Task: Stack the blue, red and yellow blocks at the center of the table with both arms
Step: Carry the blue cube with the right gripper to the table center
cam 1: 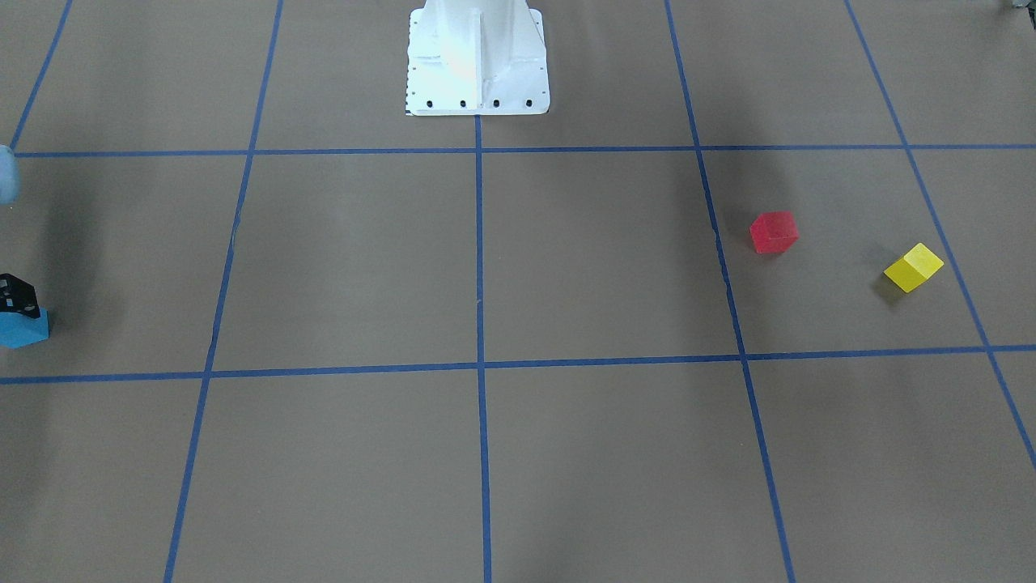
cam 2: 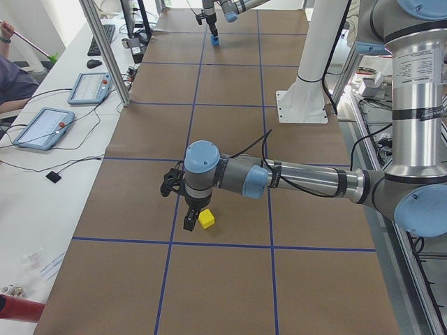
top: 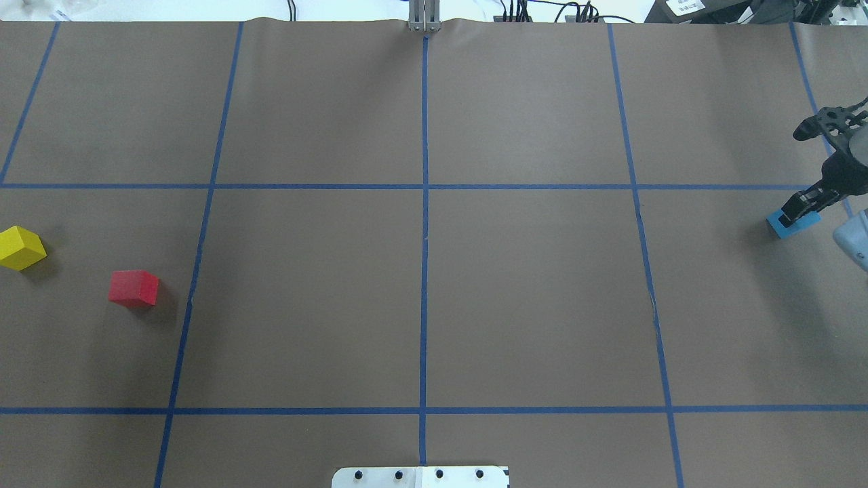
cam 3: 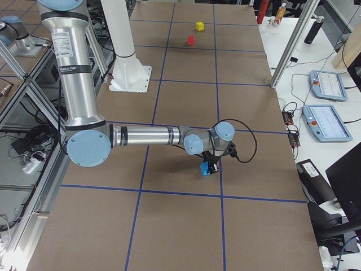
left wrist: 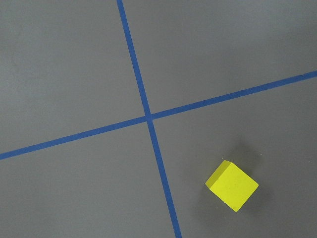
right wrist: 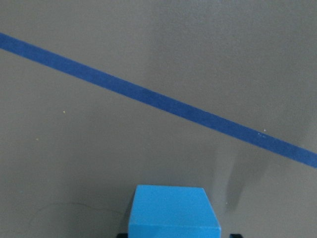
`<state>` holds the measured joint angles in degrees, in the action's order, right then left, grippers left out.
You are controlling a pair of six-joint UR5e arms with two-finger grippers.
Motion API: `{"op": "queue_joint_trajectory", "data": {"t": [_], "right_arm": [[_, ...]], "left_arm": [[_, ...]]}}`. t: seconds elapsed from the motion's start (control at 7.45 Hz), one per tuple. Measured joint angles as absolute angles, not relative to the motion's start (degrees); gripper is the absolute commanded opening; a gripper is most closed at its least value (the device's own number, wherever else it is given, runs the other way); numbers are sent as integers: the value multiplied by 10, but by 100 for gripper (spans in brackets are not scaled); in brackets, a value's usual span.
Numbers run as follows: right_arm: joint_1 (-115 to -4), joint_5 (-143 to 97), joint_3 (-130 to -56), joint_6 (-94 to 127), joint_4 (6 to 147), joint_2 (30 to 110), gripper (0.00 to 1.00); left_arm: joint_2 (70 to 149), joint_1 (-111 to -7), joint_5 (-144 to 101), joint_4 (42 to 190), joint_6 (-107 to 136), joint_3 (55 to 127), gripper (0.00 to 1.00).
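The blue block [top: 792, 224] is at the table's far right edge, with my right gripper [top: 799, 209] closing on it. It also shows in the front-facing view [cam 1: 23, 328] and low in the right wrist view [right wrist: 171, 210]. The red block [top: 133, 288] and the yellow block [top: 20, 248] lie apart on the left side. My left gripper [cam 2: 190, 222] hangs high above the yellow block [cam 2: 207, 220]. I cannot tell whether it is open or shut. The left wrist view shows the yellow block [left wrist: 232, 185] lower right, with no fingers in sight.
Blue tape lines [top: 424, 186] divide the brown table into squares. The white robot base plate [top: 420, 476] sits at the near middle edge. Tablets [cam 2: 42, 125] and cables lie on a side bench beyond the table.
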<state>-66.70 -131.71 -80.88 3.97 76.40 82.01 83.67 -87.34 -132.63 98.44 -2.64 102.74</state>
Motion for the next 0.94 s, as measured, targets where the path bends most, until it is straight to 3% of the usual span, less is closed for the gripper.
{"op": "queue_joint_trajectory", "data": {"t": [0.4, 0.67, 0.94], "right_arm": [[-704, -1375, -871, 41, 855, 783, 0], [-676, -1381, -933, 95, 1011, 687, 0], [-586, -1364, -946, 256, 1061, 583, 0]], "left_arm": [[842, -873, -1325, 986, -26, 1034, 100], [844, -873, -1324, 989, -27, 1047, 100], [841, -873, -1326, 991, -27, 1049, 100]]}}
